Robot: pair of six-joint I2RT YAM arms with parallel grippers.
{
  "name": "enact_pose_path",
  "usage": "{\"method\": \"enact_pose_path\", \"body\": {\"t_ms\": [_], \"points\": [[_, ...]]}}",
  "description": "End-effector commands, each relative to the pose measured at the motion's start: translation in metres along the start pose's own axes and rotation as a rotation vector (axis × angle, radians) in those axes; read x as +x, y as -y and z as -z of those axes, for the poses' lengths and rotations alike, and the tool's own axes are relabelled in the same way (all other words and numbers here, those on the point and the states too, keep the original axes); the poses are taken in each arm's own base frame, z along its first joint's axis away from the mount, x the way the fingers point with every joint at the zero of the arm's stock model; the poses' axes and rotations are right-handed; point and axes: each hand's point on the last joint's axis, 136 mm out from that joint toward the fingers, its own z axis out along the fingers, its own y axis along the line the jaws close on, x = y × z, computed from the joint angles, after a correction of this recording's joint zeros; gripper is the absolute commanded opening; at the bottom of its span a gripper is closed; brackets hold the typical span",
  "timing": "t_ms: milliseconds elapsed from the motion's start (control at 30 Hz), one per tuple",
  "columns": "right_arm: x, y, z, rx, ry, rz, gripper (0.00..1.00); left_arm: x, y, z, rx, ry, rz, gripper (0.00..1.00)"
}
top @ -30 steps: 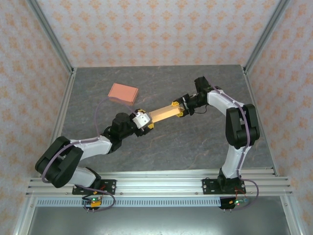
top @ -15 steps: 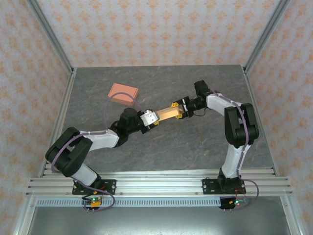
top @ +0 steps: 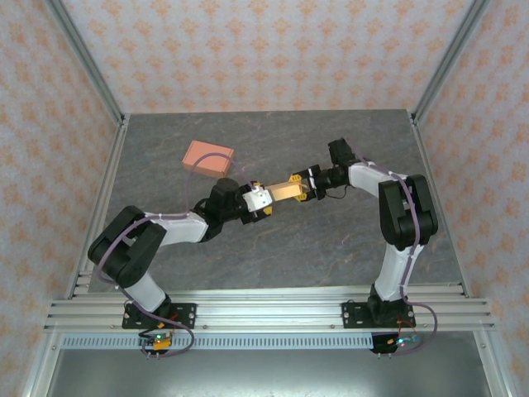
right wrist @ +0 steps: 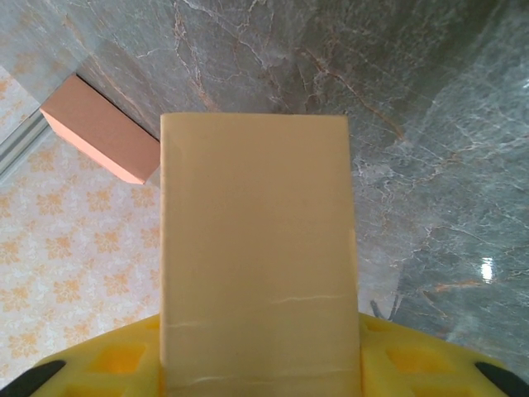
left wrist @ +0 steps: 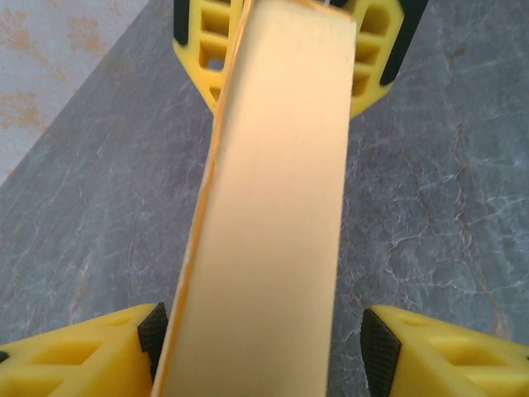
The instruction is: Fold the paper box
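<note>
Right of the salmon-pink folded box (top: 207,156), the yellow paper box (top: 283,193) hangs opened into a tube. The right claw (top: 301,185) pinches one end, and the left claw (top: 266,201) gapes loosely around the other. Folding the ends seems left to do.

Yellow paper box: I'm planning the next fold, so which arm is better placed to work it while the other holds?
Probably the left. The left fingers straddle the yellow paper box with a gap on one side, free to reposition, while the right fingers clamp the far end.
</note>
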Motion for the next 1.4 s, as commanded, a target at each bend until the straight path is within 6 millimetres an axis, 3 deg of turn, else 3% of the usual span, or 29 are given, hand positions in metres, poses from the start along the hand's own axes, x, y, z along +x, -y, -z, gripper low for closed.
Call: {"method": "enact_pose_path", "body": {"t_ms": [0,167,333,467,600,700,867,967,1033,1133,1367], "points": [[0.014,0.003,0.007,0.013,-0.029,-0.196,0.44,0.008,-0.006,-0.009,-0.021,-0.049,-0.046,0.61],[0.015,0.005,0.007,0.019,-0.03,-0.201,0.45,0.006,-0.012,-0.014,-0.022,-0.062,-0.058,0.46],[0.015,0.004,0.015,0.015,-0.016,-0.182,0.61,0.007,-0.007,-0.014,0.039,-0.093,-0.042,0.4],[0.013,0.0,0.038,-0.011,0.068,-0.105,0.7,0.003,0.001,-0.008,0.129,-0.11,0.02,0.4],[0.012,-0.008,0.066,-0.046,0.153,0.032,0.73,0.006,0.011,-0.006,0.225,-0.168,0.094,0.4],[0.013,-0.014,0.081,-0.061,0.213,0.259,0.73,0.013,0.017,-0.006,0.284,-0.216,0.161,0.4],[0.003,0.002,0.117,0.102,0.49,0.747,0.68,0.015,0.02,-0.005,0.365,-0.266,0.225,0.41],[0.018,-0.006,0.129,0.116,0.61,1.108,0.65,0.012,0.016,-0.008,0.379,-0.285,0.221,0.41],[0.032,-0.009,0.127,0.125,0.629,1.304,0.63,0.011,0.013,-0.01,0.378,-0.29,0.215,0.41],[0.037,-0.009,0.116,0.217,0.613,1.459,0.6,0.01,0.011,-0.014,0.385,-0.298,0.204,0.41],[0.015,-0.016,0.084,0.409,0.551,1.56,0.47,0.008,0.01,-0.016,0.397,-0.301,0.188,0.43]]}}
